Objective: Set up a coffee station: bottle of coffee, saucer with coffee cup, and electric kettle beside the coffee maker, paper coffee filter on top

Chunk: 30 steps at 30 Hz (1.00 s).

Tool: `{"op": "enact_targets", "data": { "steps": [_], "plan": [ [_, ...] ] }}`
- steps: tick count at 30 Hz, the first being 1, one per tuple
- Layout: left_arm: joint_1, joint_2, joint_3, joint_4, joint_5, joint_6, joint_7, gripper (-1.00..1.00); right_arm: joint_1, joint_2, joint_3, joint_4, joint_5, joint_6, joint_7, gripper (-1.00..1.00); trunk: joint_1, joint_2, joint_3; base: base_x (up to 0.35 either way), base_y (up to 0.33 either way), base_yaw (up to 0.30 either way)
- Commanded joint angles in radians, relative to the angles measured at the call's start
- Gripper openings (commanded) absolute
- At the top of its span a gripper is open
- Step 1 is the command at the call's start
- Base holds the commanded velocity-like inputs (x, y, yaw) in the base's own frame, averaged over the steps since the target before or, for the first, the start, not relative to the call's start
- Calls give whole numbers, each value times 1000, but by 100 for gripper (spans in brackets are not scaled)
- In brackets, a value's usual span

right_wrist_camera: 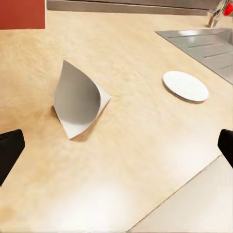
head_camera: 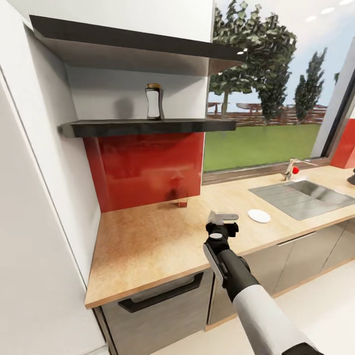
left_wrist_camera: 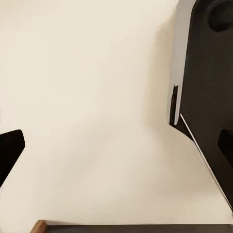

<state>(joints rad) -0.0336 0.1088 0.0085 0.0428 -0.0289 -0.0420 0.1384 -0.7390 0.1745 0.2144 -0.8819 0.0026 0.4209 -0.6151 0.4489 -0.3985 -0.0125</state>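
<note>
The white paper coffee filter [head_camera: 223,216] [right_wrist_camera: 77,99] stands as a folded cone on the pale beige countertop [head_camera: 148,246]. My right gripper [head_camera: 221,228] [right_wrist_camera: 116,155] hovers just short of it, open, with nothing between its fingers. Beyond the filter to the right lies the flat white saucer [head_camera: 259,215] [right_wrist_camera: 185,86], with no cup on it. Up on the dark wall shelf [head_camera: 148,126] stands the bottle of coffee [head_camera: 154,101], waisted with an amber cap. My left gripper [left_wrist_camera: 116,150] is open over the pale floor.
A steel sink [head_camera: 305,195] [right_wrist_camera: 204,41] with a faucet [head_camera: 291,170] is set into the counter at the right. A red backsplash [head_camera: 145,167] runs under the shelf. A dark object [head_camera: 352,177] is cut off at the right edge. White wall stands close at the left.
</note>
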Motion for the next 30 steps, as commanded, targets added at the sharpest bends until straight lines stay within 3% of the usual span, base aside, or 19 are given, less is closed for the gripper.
{"op": "enact_targets", "data": {
  "steps": [1, 4, 10, 15, 21, 30],
  "plan": [
    [1, 0, 1, 3, -3, -4, 3, 100, -1, 0, 1, 16, 1, 6, -4, 100, 1, -2, -1, 310, 0, 0],
    [16, 1, 1, 3, -3, -4, 4, 100, -1, -3, 0, 73, 2, -37, -5, 100, 1, -2, -1, 114, 0, 0],
    [25, -2, 0, 4, -3, 1, 5, 100, -2, -6, -1, 121, 1, -42, -4, 100, 1, -2, -1, 22, 0, 0],
    [26, -1, 0, 3, -3, 43, 4, 100, -1, -6, -1, 145, 0, -66, -3, 100, 1, -2, -1, 205, 0, 0],
    [27, -1, -1, 4, -3, 61, 5, 100, -1, -7, -1, 235, 1, -161, -3, 100, 1, -2, -1, 221, 0, 0],
    [33, -3, 1, 3, -3, 63, 5, 100, -1, -9, -1, 255, 1, -187, -3, 100, 1, -2, -1, 79, -55, 0]
  ]
}}
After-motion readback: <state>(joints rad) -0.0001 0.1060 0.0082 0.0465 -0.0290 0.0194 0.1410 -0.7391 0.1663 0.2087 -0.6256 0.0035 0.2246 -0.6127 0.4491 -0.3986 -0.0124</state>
